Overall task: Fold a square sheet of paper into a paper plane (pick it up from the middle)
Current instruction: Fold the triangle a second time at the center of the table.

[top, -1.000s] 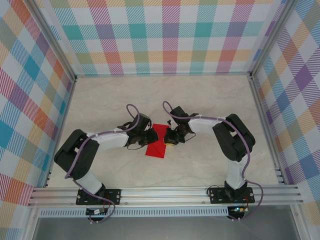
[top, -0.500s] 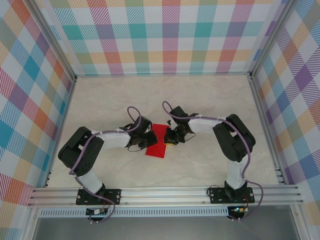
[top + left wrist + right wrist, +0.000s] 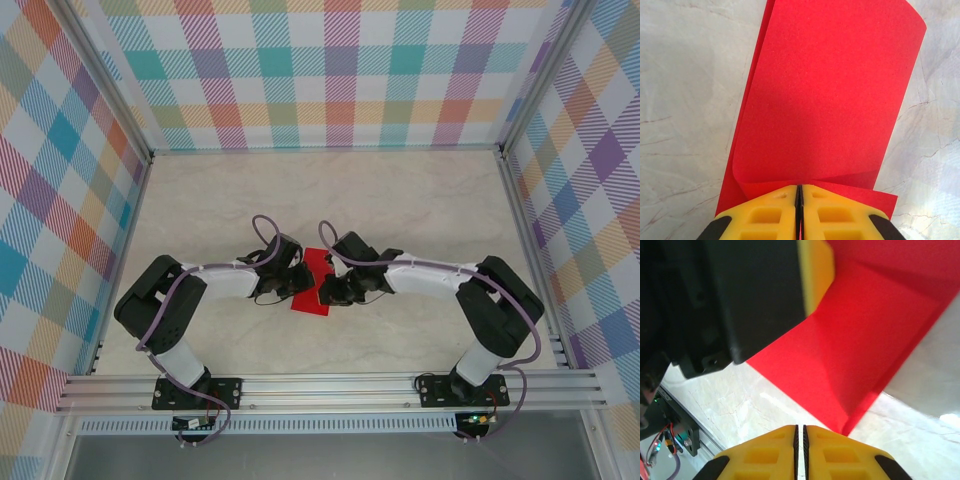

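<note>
Marble-patterned table (image 3: 400,200) carried the square sheet of paper (image 3: 308,303) near its middle, between the two arms. From above, the wrists covered only parts of the red. At the left wrist the sheet lay doubled over, its far end cut off. The left gripper (image 3: 798,210) had its yellow pads pressed together on the sheet's near edge. The right gripper (image 3: 800,452) was closed on nothing, just short of a paper corner.
</note>
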